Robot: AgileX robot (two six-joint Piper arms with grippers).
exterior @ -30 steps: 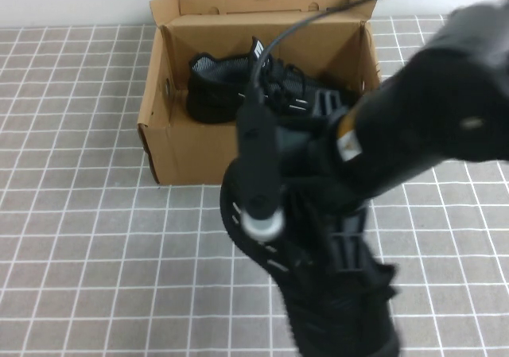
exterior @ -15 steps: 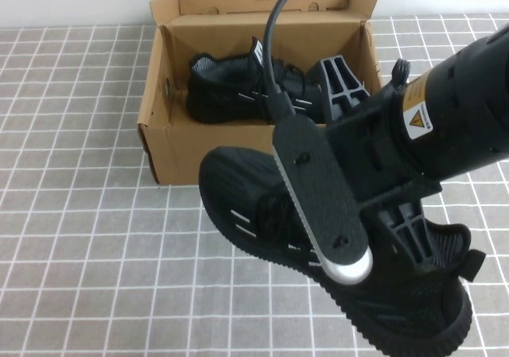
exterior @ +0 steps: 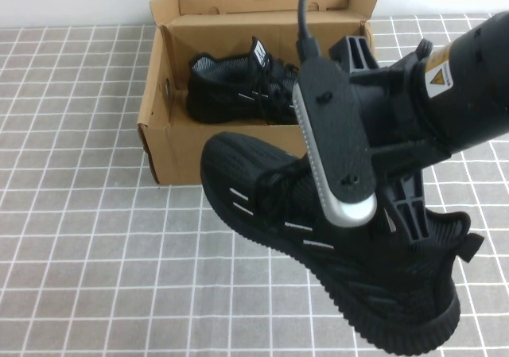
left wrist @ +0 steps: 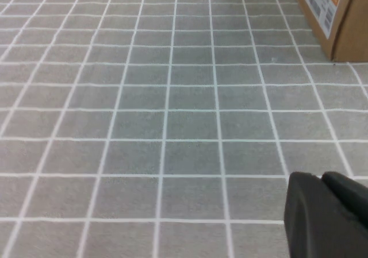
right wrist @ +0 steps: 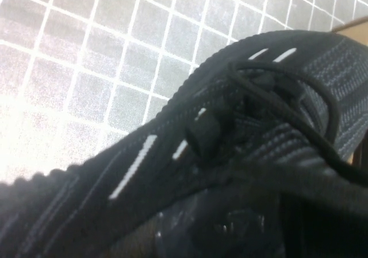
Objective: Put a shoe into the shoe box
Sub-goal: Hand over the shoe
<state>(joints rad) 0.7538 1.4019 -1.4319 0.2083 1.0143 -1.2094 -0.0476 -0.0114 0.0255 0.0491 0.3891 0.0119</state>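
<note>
High view: right pincer point(exterior: 398, 214) clamped on the shoe point(exterior: 318, 238), toe toward the shoe box point(exterior: 171, 126) just beyond; left pincer point(left wrist: 330, 215), state unclear, is parked well away.

shoe point(exterior: 262, 190): middle half hidden under the right arm's black plate; in the right wrist view it runs off the edges, blurred close up.
right gripper point(exterior: 398, 214): fingertips buried in the shoe.
left gripper point(left wrist: 328, 212): only a dark corner shows, the rest cut off.
twin sneaker point(exterior: 231, 91): toe end hidden behind the arm.
shoe box point(exterior: 163, 126): right wall covered; print too small to read.
</note>
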